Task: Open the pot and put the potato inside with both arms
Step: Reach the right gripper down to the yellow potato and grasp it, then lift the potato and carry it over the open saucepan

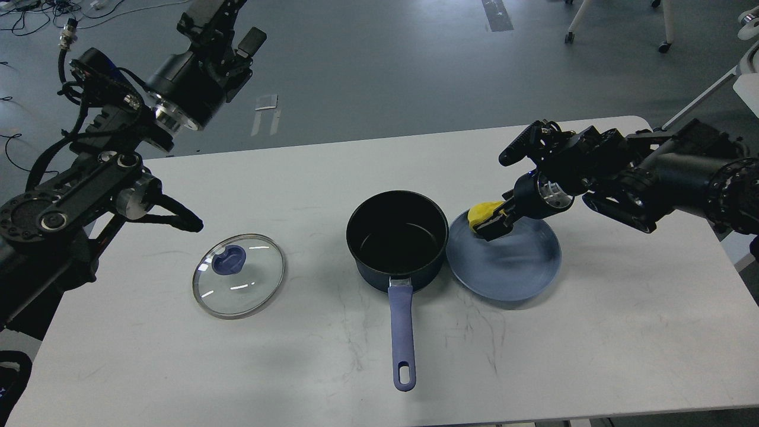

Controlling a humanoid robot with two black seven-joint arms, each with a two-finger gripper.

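Observation:
The dark-blue pot [397,240] stands uncovered at the table's middle, its black inside empty, its long periwinkle handle [402,332] pointing toward me. Its glass lid [239,276] with a blue knob lies flat on the table to the left. My right gripper [491,224] is open at the yellow potato [483,212], which lies on the left part of the flat blue plate [510,267], just right of the pot's rim. My left gripper [234,29] is raised high at the far left beyond the table's back edge, fingers apart and empty.
The white table [593,332] ends close behind the pot and plate. My left arm's elbow and links [89,196] hang over the table's left end, near the lid. Chair legs [616,24] stand on the grey floor far back.

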